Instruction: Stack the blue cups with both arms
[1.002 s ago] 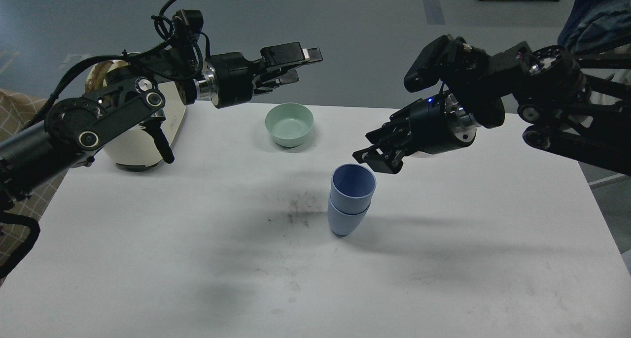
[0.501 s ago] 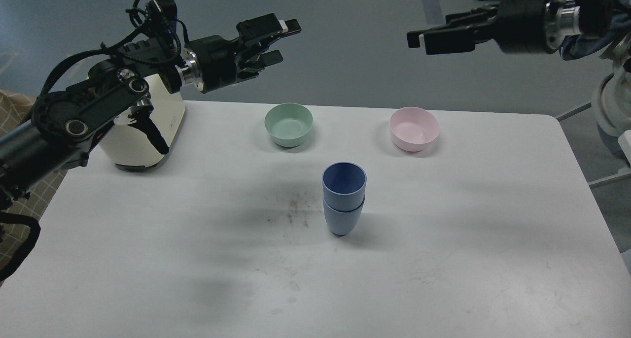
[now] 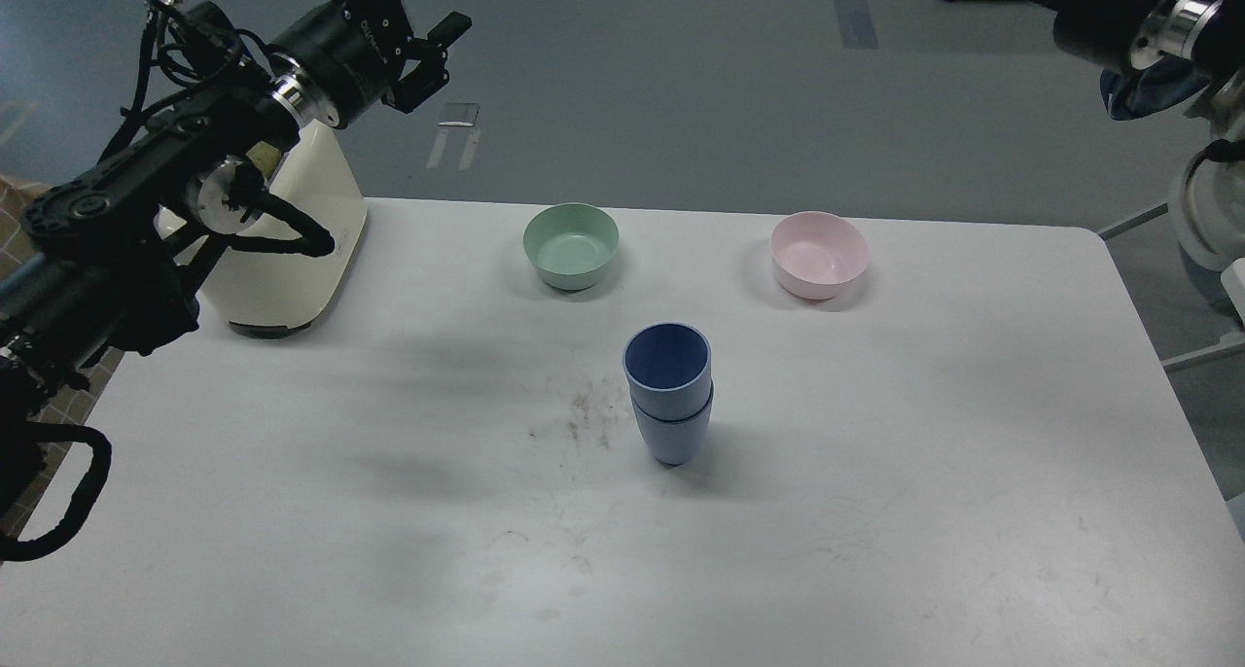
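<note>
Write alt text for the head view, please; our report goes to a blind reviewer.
Two blue cups stand nested as one upright stack mid-table, untouched by either arm. Behind them sit a pale green bowl and a pink bowl, with a cream appliance at the white table's left edge. The left gripper is raised at upper left; the right arm's end leaves the frame at upper right.

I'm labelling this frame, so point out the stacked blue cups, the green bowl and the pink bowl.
stacked blue cups [image 3: 670, 424], head view, outer wall of the lower cup.
green bowl [image 3: 571, 254], head view, inside bottom.
pink bowl [image 3: 818, 254], head view, inside bottom.
</note>
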`<action>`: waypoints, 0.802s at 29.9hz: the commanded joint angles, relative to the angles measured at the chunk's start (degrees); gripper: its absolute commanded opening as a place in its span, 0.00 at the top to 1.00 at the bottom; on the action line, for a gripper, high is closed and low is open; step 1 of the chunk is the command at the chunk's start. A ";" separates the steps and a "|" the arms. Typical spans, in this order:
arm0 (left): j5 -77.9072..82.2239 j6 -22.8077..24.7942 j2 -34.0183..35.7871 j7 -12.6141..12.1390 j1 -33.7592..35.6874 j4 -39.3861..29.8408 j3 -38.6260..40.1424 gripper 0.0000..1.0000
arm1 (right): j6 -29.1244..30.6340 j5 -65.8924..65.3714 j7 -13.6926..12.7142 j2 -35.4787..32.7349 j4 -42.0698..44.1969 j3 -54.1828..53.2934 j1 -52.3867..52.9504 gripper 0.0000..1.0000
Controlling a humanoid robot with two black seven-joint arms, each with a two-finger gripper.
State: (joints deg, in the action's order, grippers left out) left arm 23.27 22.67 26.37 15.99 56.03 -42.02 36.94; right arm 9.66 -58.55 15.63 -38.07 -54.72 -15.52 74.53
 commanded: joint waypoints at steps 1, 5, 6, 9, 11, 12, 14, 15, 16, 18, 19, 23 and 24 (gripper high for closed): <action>-1.21 1.67 -0.71 0.44 -0.13 2.20 -0.02 0.02 | -0.35 10.27 0.01 4.39 6.27 -7.74 -5.17 0.00; -1.21 4.30 -1.14 0.44 -0.13 2.81 -0.20 0.02 | 0.09 17.06 0.10 9.15 11.03 -14.17 -8.43 0.00; -1.21 5.33 -1.76 0.44 -0.13 3.34 -0.20 0.02 | 0.44 18.81 0.10 10.72 12.17 -16.71 -9.65 0.00; -1.38 5.33 -2.46 0.27 -1.18 5.01 -0.20 0.02 | 3.51 22.07 0.36 14.59 12.62 -24.34 -14.04 0.00; -1.91 5.33 -2.90 0.09 -1.98 5.45 -0.11 0.02 | 5.18 22.95 0.36 16.27 12.79 -27.88 -16.25 0.00; -2.35 5.33 -3.60 0.09 -2.68 5.80 -0.11 0.02 | 6.93 23.04 0.45 17.93 12.97 -31.20 -18.17 0.00; -2.53 5.33 -4.13 0.09 -3.73 6.33 -0.11 0.02 | 9.14 23.13 0.45 19.96 14.55 -34.74 -19.95 0.00; -2.53 5.33 -4.22 0.09 -4.52 6.68 -0.11 0.02 | 9.93 23.31 0.54 21.27 15.77 -36.49 -20.56 0.00; -2.53 5.33 -4.31 0.09 -4.88 6.77 -0.03 0.02 | 10.29 23.48 0.80 21.81 16.48 -37.38 -20.91 0.00; -2.53 5.33 -4.40 0.09 -5.75 7.56 -0.02 0.02 | 11.08 23.75 1.85 22.77 18.41 -39.13 -21.79 0.00; -2.61 5.33 -4.48 0.09 -5.93 8.00 -0.02 0.02 | 11.43 23.84 2.12 22.95 18.77 -39.41 -22.06 0.00; -3.14 5.33 -7.12 0.18 -6.46 11.16 0.06 0.02 | 13.45 23.84 2.91 24.62 18.86 -39.93 -23.73 0.00; -3.93 5.33 -7.73 0.18 -6.46 11.60 -0.02 0.02 | 13.45 23.84 2.91 24.97 18.86 -40.11 -24.25 0.00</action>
State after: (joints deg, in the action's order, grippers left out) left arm 20.45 28.01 20.17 16.10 49.80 -31.97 36.99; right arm 22.55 -34.75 18.29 -14.13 -35.96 -55.15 51.44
